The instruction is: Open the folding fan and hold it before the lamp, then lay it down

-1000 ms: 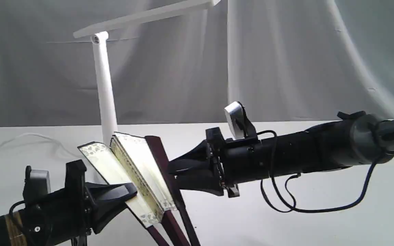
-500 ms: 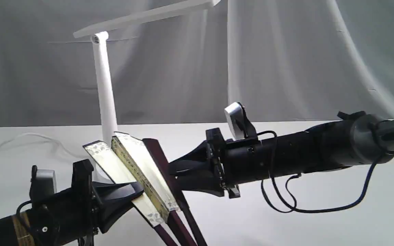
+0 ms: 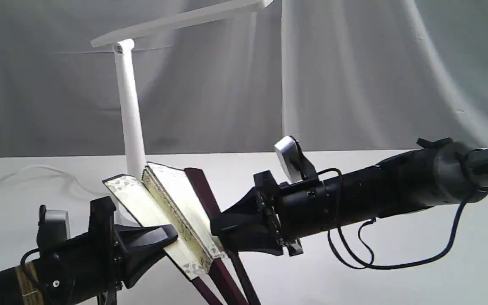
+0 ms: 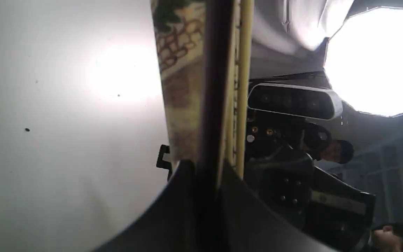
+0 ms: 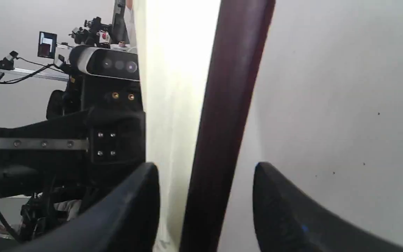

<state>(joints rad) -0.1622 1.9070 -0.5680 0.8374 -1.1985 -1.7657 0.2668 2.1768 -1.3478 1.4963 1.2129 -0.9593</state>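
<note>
**Right gripper point(image 3: 217, 231) drops around the guard of the folding fan point(image 3: 172, 207)**

Lower than half a second ago, its smooth black tapered fingers point(image 5: 135, 210) now stand apart on either side of the glossy maroon wooden guard point(image 5: 222, 122), not pinching it. The left gripper point(image 3: 171, 236), barely moved, is clamped on the opposite edge. Between them the fan, only slightly parted, slants before the slim white post of the lamp point(image 3: 129, 110). Its pleats are stiff and cream with a floral edge, and its top has shifted a little rightward.
</note>
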